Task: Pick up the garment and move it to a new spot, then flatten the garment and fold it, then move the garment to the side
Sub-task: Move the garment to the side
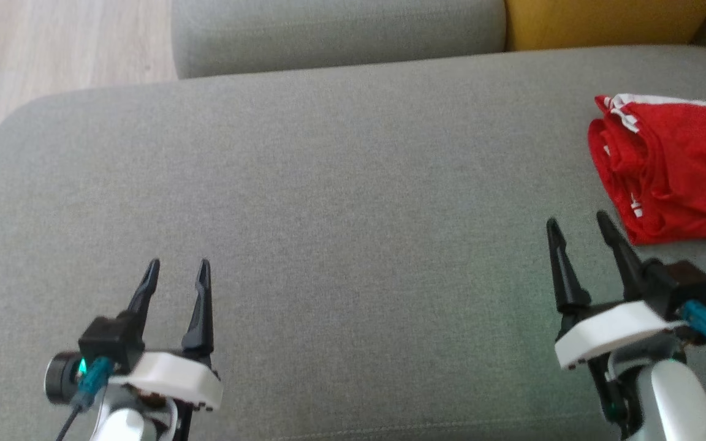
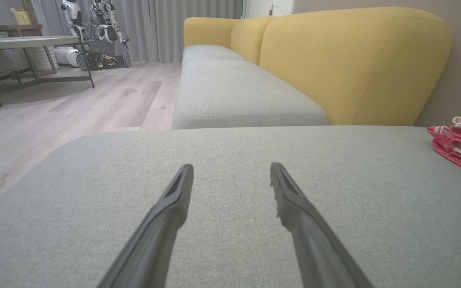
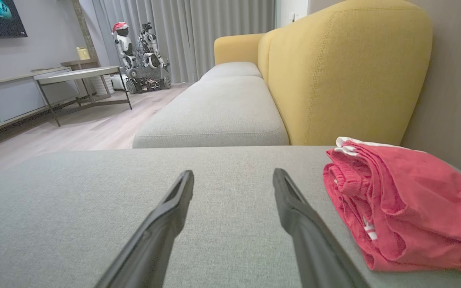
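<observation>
Head view, grey cushion [image 1: 328, 184], wood floor [image 1: 53, 43], garment [image 1: 671, 165], left tool [image 1: 178, 264] and right tool [image 1: 578, 220] agape

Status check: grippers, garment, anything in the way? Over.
Left gripper, right gripper: jaws open, empty, above the cushion. Red garment bunched at the cushion's right edge, just beyond the right gripper. Nothing between them.

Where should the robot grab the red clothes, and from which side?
Probably the right claw should pinch the red garment at its near left corner, coming in from the left. The folded layers stack thick there, that edge faces the open claw, and the cushion beside it gives room.
</observation>
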